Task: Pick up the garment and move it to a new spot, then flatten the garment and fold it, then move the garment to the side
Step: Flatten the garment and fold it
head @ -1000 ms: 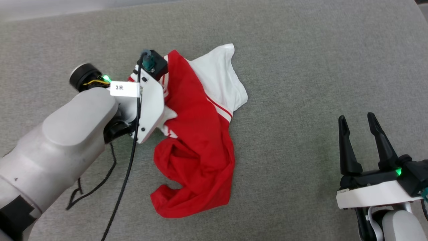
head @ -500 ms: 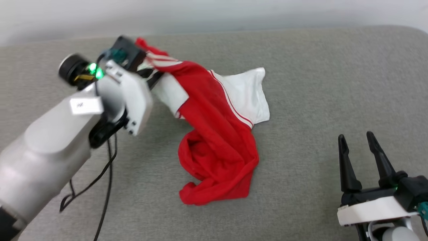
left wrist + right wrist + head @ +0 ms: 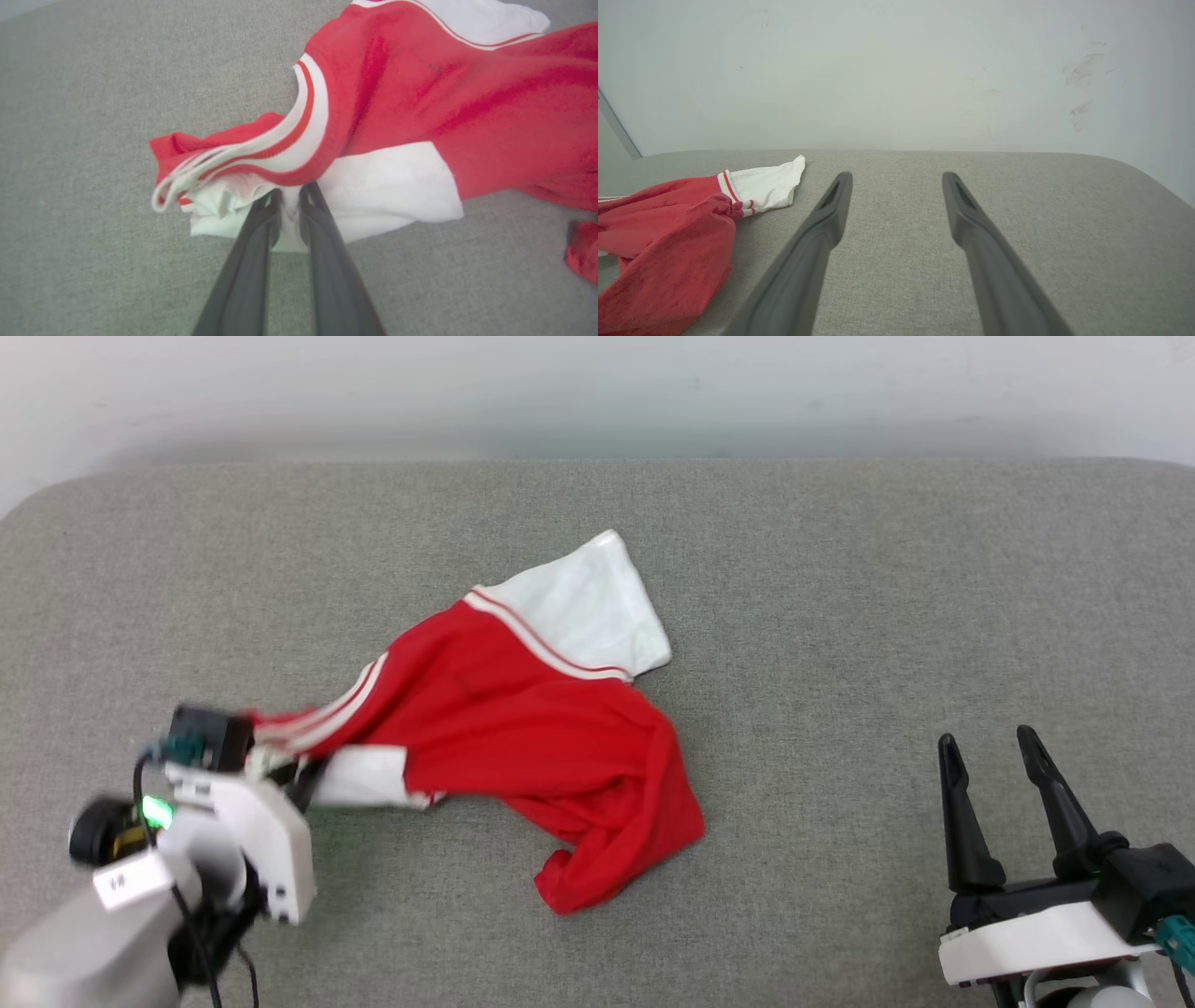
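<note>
Early in the task, judging by the lie of things: garment (image 3: 523, 737) pinched at a white sleeve and striped trim by the left gripper (image 3: 289, 203), jaws almost together on the cloth, over the front-left part of the pad (image 3: 840, 569). Stretched from there toward the middle, far sleeve (image 3: 588, 607) pointing at the back edge, red body bunched nearer the front. Probably mid-move to a new spot; not flattened, not folded, not set aside. Right gripper (image 3: 986, 739) spread wide and empty near the front-right corner, well apart from the cloth. Plenty of bare pad to the right and behind for spreading out; left edge out of frame beside the left gripper, so room there unclear. Back edge hard against the wall (image 3: 597, 392), no reaching past it.
</note>
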{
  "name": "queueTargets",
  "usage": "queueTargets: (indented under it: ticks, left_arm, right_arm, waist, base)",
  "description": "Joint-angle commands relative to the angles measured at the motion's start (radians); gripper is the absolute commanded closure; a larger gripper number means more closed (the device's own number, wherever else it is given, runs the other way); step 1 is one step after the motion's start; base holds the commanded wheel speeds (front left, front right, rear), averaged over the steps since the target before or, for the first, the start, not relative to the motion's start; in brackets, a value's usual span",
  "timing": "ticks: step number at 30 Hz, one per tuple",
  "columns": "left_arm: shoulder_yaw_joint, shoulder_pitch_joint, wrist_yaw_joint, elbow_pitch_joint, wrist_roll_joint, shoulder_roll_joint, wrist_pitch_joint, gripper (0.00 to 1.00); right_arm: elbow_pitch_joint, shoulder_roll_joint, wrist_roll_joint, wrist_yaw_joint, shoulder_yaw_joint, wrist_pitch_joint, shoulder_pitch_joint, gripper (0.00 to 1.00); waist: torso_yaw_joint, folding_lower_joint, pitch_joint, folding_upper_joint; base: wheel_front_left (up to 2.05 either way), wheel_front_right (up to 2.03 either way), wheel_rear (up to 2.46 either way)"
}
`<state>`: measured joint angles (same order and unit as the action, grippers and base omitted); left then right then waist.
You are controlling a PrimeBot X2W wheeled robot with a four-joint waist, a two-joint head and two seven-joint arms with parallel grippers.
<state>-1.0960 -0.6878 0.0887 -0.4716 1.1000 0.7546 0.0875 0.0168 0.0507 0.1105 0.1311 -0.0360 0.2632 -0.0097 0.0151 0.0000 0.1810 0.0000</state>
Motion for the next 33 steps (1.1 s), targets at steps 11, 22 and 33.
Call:
queueTargets:
  ticks: [11,22,33]
  left_arm:
    - [0.075,0.187,0.062,-0.056,0.067,-0.049,0.163,0.0]
    - [0.462,0.385,0.279,0.279,-0.281,-0.091,0.177,0.0]
    - [0.696,0.617,0.344,0.522,-0.633,-0.232,0.178,0.0]
  right_arm:
    - [0.01,-0.001,-0.015,-0.001,-0.012,0.002,0.034,0.0]
    - [-0.003,-0.001,-0.044,-0.001,-0.017,0.002,0.033,0.0]
    - [-0.035,0.008,-0.132,-0.001,-0.006,0.002,-0.113,0.0]
  waist:
    - [0.016,0.0,-0.049,0.0]
    - [0.059,0.0,-0.114,0.0]
    - [0.108,0.0,-0.108,0.0]
  base:
    - [0.0,0.0,0.0]
    - [0.0,0.0,0.0]
    - [0.0,0.0,0.0]
